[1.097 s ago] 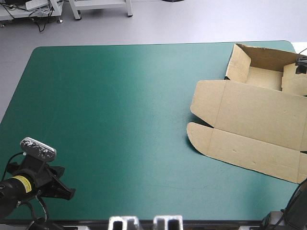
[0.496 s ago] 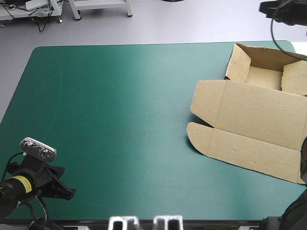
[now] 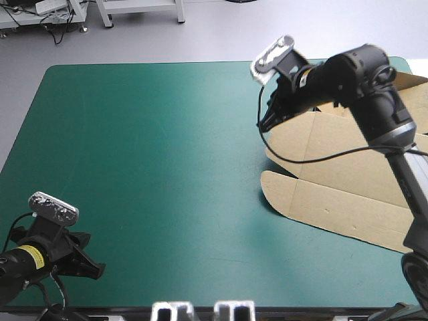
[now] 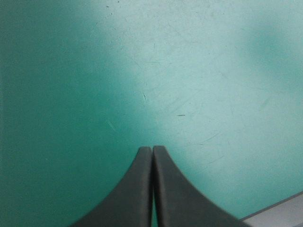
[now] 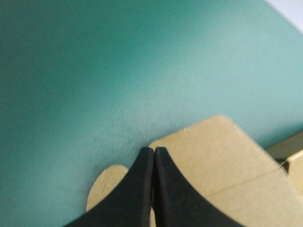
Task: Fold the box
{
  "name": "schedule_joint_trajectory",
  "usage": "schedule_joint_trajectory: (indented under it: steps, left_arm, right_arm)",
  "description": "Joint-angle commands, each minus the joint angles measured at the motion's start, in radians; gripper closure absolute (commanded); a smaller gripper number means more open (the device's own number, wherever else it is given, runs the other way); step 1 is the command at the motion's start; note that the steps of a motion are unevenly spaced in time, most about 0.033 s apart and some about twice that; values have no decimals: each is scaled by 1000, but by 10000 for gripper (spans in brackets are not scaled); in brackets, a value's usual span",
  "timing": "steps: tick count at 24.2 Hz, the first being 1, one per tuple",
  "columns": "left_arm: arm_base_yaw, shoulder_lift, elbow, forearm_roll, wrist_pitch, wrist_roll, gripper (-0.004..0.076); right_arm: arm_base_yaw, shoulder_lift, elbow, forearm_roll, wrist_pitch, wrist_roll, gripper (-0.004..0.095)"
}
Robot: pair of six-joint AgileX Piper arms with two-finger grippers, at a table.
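The brown cut-board box (image 3: 348, 194) lies at the 3 o'clock side of the teal-green table cover (image 3: 154, 154), with its broad lid panel flat and a rounded flap jutting toward 8 o'clock. The right gripper (image 5: 154, 150), two black fin-shaped fingers, is clenched into one pointed arch with its tip over the lid panel's 10 o'clock corner; it does not touch the board. The left gripper (image 4: 152, 149), likewise pressed closed, sits low over bare cover at the table's 7 o'clock corner, well apart from the box.
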Motion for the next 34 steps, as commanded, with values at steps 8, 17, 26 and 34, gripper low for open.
schedule_joint_trajectory:
  steps: [8, 17, 26, 34]
  left_arm:
    - [-8, 9, -23, 6, -33, -9, 734]
    - [-8, 9, -23, -3, -31, -9, 734]
    - [-8, 9, 31, -35, -43, -9, 734]
    - [-8, 9, 34, -54, -103, -9, 734]
  right_arm:
    - [34, -331, 625, -58, 2, 122, 931]
    - [34, -851, 1021, -59, -113, 284, 932]
    - [34, -987, 1112, -138, -73, 412, 932]
    - [34, -987, 1112, -160, -73, 418, 932]
